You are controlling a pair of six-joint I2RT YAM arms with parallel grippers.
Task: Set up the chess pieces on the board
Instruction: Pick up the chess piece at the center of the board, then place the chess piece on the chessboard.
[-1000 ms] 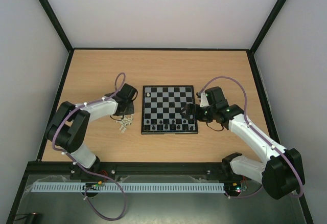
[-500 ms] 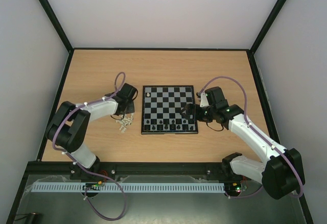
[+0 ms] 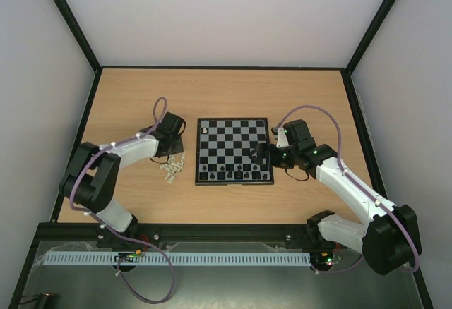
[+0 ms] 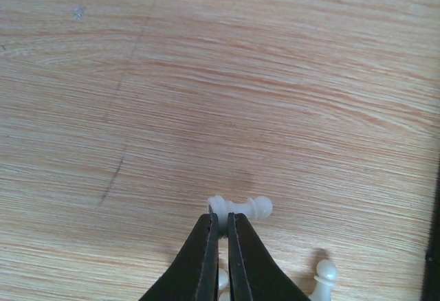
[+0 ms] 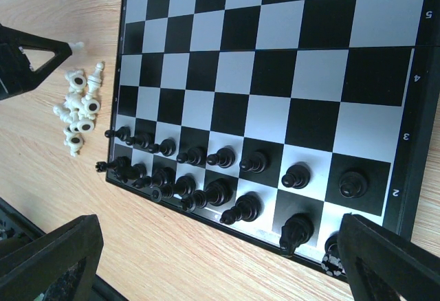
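Observation:
The board (image 3: 236,136) lies mid-table, with black chess pieces (image 3: 233,173) standing in its two near rows; the right wrist view (image 5: 220,157) shows them too. One cream-white piece (image 3: 205,131) stands at the board's far left corner. A pile of white pieces (image 3: 171,171) lies on the table left of the board. My left gripper (image 3: 176,150) hovers just behind that pile. It is shut (image 4: 221,220) on the base of a white pawn (image 4: 242,207), which it holds sideways above the wood. My right gripper (image 3: 263,155) is open and empty at the board's near right corner.
The right wrist view shows the board (image 5: 275,40), the white pile (image 5: 79,108) and the left gripper's black fingers (image 5: 24,57) beside it. Two loose white pieces (image 4: 324,277) lie under the left gripper. Dark frame rails edge the wooden table (image 3: 233,90).
My left gripper has moved a little back and to the left, away from the pile, with the white pawn in it. The right arm has not moved.

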